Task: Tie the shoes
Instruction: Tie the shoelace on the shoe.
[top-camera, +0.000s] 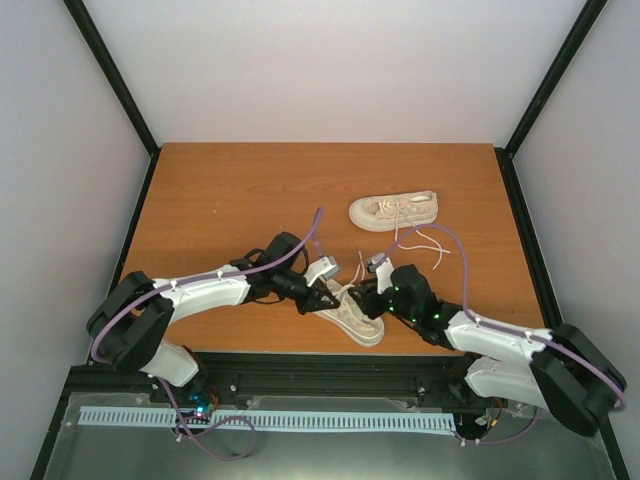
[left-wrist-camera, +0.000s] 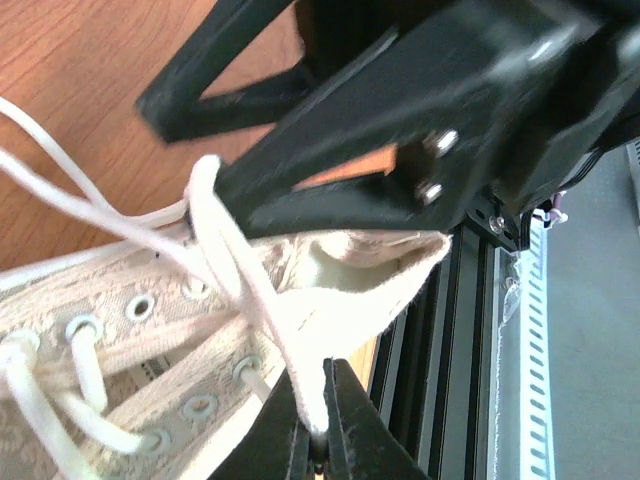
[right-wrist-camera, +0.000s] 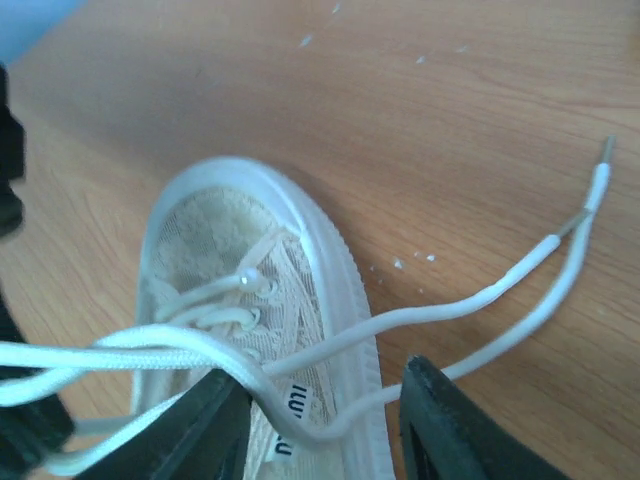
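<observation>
Two cream shoes are on the wooden table. One (top-camera: 393, 210) stands upright at the back right, its laces trailing towards me. The other (top-camera: 352, 318) sits near the front edge between both grippers. My left gripper (left-wrist-camera: 318, 440) is shut on a white lace (left-wrist-camera: 240, 275) over the near shoe's eyelets (left-wrist-camera: 120, 340). My right gripper (right-wrist-camera: 325, 425) is open above that shoe's (right-wrist-camera: 220, 240) side. Its black fingers (right-wrist-camera: 455, 425) stand apart, and a loose lace (right-wrist-camera: 330, 430) sags between them without being pinched. Two lace ends (right-wrist-camera: 565, 235) lie on the table.
The two grippers (top-camera: 322, 298) (top-camera: 368, 296) are close together, almost touching over the near shoe. The black frame rail (left-wrist-camera: 450, 330) at the table's front edge runs right beside the shoe's heel. Black corner posts (top-camera: 110, 70) flank the table.
</observation>
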